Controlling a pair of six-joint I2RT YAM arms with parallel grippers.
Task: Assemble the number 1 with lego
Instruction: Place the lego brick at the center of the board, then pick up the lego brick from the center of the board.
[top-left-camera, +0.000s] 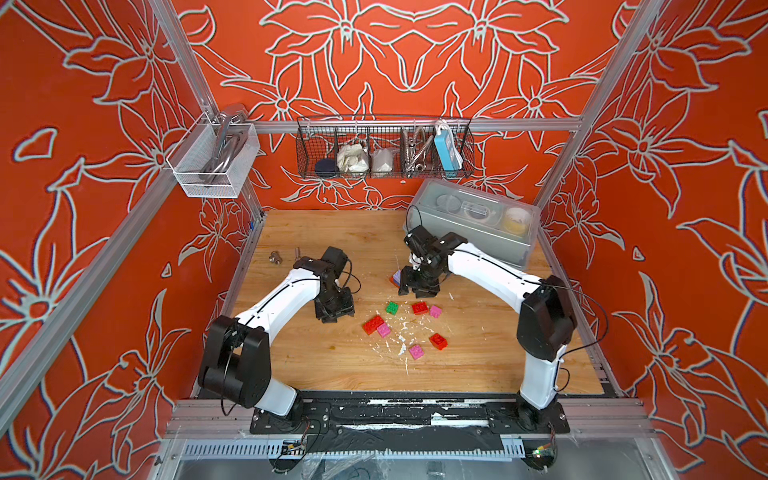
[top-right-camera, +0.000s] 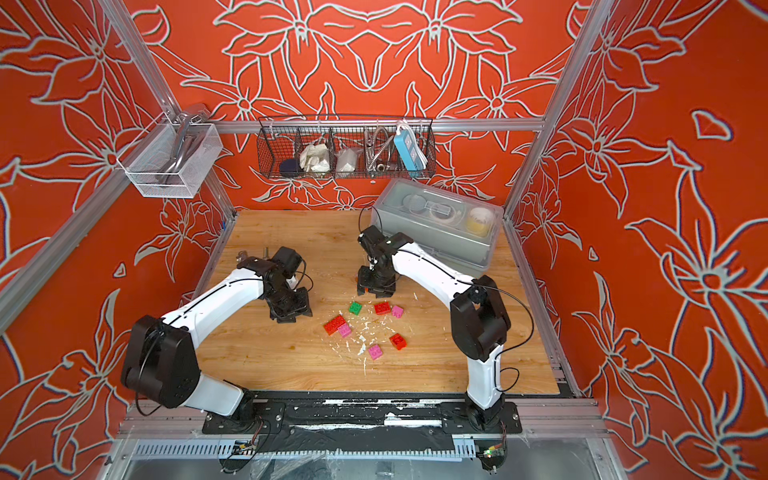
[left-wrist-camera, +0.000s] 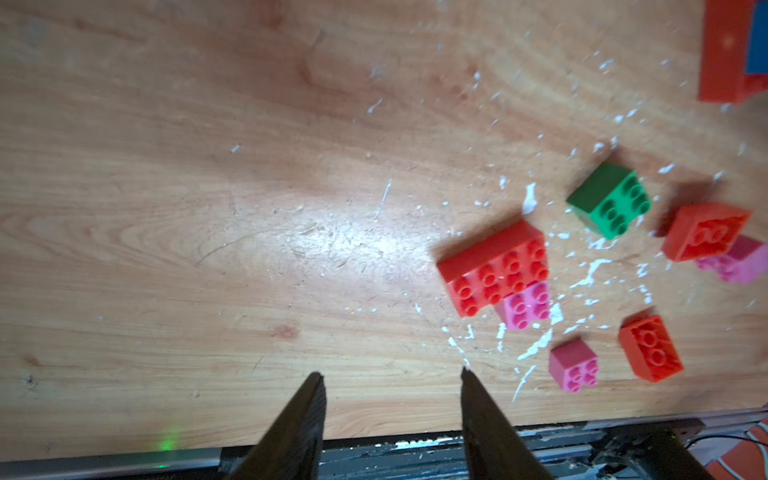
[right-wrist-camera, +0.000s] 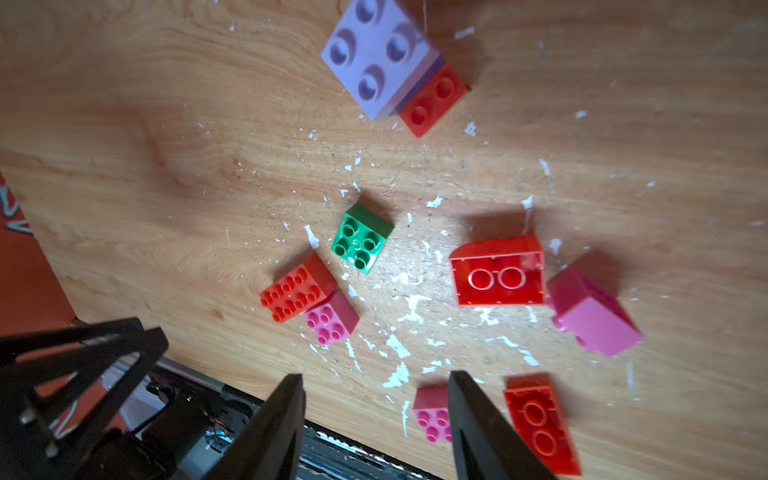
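Loose lego lies mid-table in both top views: a green brick (top-left-camera: 392, 308) (top-right-camera: 355, 308), a long red brick (top-left-camera: 372, 324) touching a pink one (top-left-camera: 384, 330), a red (top-left-camera: 419, 308) and pink (top-left-camera: 435, 311) pair, and another red (top-left-camera: 438, 341) and pink (top-left-camera: 416, 351). A lilac brick (right-wrist-camera: 376, 54) sits stacked on a red brick (right-wrist-camera: 436, 97), just left of my right gripper (top-left-camera: 417, 287) (right-wrist-camera: 374, 378), which hangs open and empty. My left gripper (top-left-camera: 334, 309) (left-wrist-camera: 390, 376) is open and empty too, left of the long red brick (left-wrist-camera: 494, 266). A red and blue piece (left-wrist-camera: 725, 54) shows at the left wrist view's edge.
A clear plastic box (top-left-camera: 478, 224) stands at the back right, close behind the right arm. Metal bolts (top-left-camera: 276, 257) lie at the back left. White flakes (top-left-camera: 401, 332) litter the wood among the bricks. A wire basket (top-left-camera: 384, 149) and a white mesh basket (top-left-camera: 212, 160) hang above.
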